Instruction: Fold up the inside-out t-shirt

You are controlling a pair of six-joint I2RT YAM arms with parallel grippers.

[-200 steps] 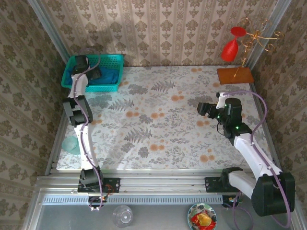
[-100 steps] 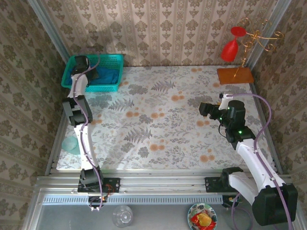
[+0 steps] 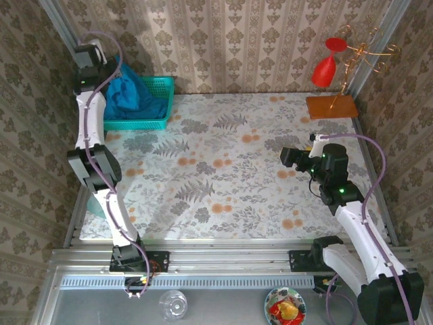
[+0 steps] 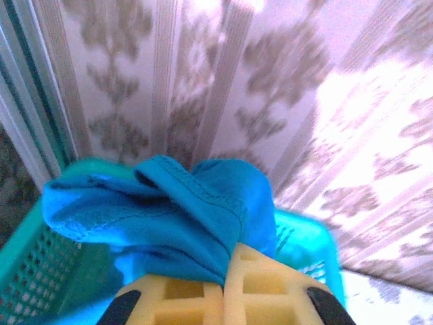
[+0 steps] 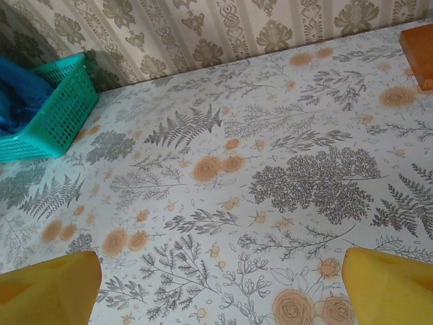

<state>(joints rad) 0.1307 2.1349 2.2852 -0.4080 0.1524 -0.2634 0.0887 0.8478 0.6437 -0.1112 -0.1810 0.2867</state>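
Top external: the left pincer [image 3: 114,70] is seen raised above the far left corner of the teal basket [image 3: 145,124], clenched on the teal-blue t-shirt [image 3: 133,95]. The t-shirt is hung from that grip as a bunched mass, with its lower part draped into the basket. The right pincer [image 3: 285,161] is held over the flowered bench [image 3: 216,189], well apart from the basket and to its right, with its jaws spread and nothing between them.

Left wrist: the yellow fingers [image 4: 196,298] are pressed together on a fold of the t-shirt [image 4: 169,217], whose seams and stitching are shown on the outside. The basket [image 4: 34,271] is seen below and behind the cloth, in front of the patterned wall [image 4: 203,74].

Right wrist: two yellow fingers [image 5: 47,284] are set wide apart at the lower corners above the bare bench [image 5: 270,135]. The basket [image 5: 54,112] is seen far to the left, with a piece of the t-shirt [image 5: 17,95] inside it.
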